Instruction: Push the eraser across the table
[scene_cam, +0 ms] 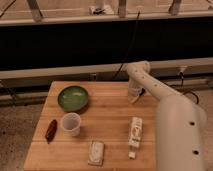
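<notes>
The light-brown plank table [110, 117] fills the lower middle of the camera view. My gripper [134, 95] hangs from the white arm [165, 107] low over the table's far right part, away from every object. A small white cap [131, 155] lies near the front edge at the end of a long white bottle on its side. A flat white rectangular piece [96, 152] lies at the front centre.
A green bowl [73, 97] sits at the far left. A white cup [71, 124] stands in front of it. A dark red oblong object [51, 130] lies by the left edge. A dark wall and rail run behind the table.
</notes>
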You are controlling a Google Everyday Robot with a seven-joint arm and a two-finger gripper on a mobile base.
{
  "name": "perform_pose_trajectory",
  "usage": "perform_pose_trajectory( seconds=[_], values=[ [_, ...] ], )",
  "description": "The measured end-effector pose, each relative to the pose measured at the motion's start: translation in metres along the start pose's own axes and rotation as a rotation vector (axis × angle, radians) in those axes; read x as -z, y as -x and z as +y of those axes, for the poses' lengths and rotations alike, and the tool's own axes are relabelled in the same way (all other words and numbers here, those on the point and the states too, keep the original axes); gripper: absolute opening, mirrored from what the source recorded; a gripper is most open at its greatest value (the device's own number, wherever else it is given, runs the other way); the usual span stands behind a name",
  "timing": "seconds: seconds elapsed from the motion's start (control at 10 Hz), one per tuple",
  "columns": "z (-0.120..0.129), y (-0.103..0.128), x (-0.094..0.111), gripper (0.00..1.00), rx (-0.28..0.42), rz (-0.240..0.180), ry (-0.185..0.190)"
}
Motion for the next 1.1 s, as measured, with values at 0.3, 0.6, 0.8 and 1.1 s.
perform_pose_trajectory(
  seconds=[0.3, 0.6, 0.8, 1.1],
  values=[
    [0.003, -0.013, 0.005, 0.0, -0.021, 0.019, -0.001],
    [0.007, -0.029, 0.009, 0.0, -0.052, 0.04, 0.0],
    [0.011, -0.044, 0.011, 0.0, -0.084, 0.051, -0.004],
    [0.017, -0.062, 0.015, 0.0, -0.125, 0.063, -0.013]
  ],
)
